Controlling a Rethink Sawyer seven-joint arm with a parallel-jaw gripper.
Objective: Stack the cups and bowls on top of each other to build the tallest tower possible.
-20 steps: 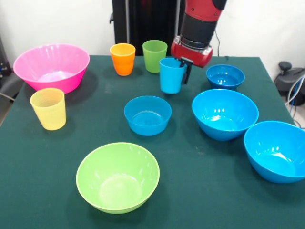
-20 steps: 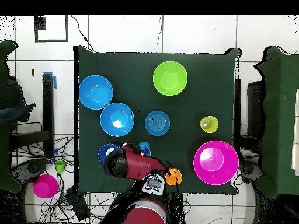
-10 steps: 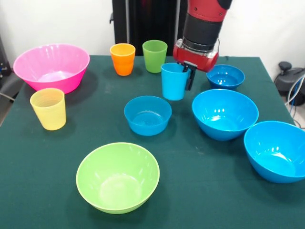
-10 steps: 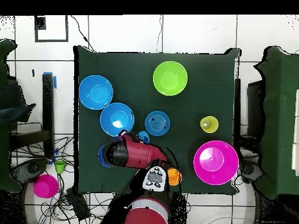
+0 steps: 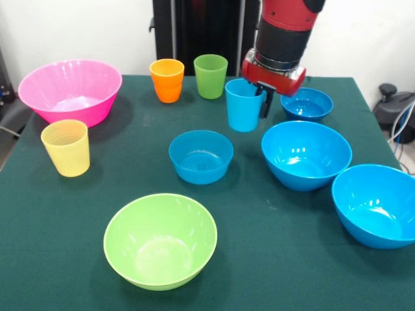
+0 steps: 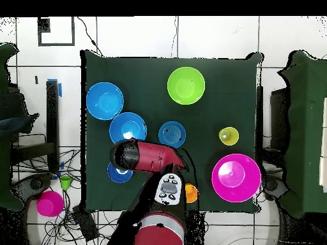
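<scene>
My gripper is shut on the rim of the light blue cup, one finger inside and one outside, holding it upright just left of the small blue bowl. The orange cup and green cup stand behind it, and the yellow cup stands at the left. A second small blue bowl sits mid-table. Two large blue bowls are on the right, the lime green bowl in front, and the pink bowl far left. In the overhead view the arm hides the held cup.
Everything but the held cup rests on a dark green tabletop. The overhead view shows the lime bowl, pink bowl, yellow cup and large blue bowls spread around the arm. A black post stands behind the table.
The gripper has carried the light blue cup rightward in the front view, closer to the small blue bowl. The other cups and bowls have not moved.
</scene>
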